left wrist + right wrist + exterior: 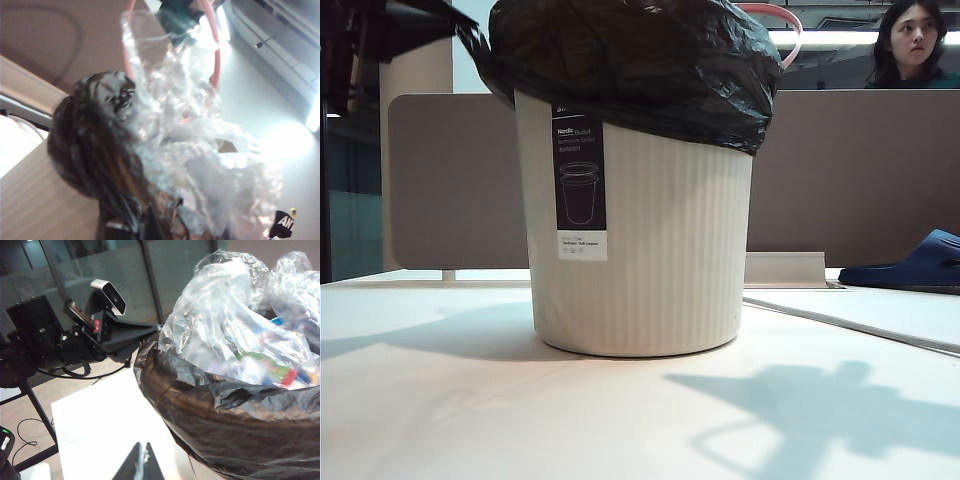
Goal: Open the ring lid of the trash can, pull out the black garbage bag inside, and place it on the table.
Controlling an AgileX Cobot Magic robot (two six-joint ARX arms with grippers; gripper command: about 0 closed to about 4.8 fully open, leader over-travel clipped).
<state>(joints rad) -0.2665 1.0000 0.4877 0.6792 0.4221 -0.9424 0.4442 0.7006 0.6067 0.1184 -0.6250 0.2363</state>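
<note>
The exterior camera sits low at table (440,400) level, close to the trash can (640,250), facing a partition behind it. The left wrist camera looks steeply upward past the black garbage bag (95,150) and clear film toward the ring lid (216,45) and ceiling lights, very near the bag. The right wrist camera, just beside the can's rim, faces across the bag toward the left gripper (150,332), with the right gripper (141,465) closed at its near edge. All three views share the bag.
</note>
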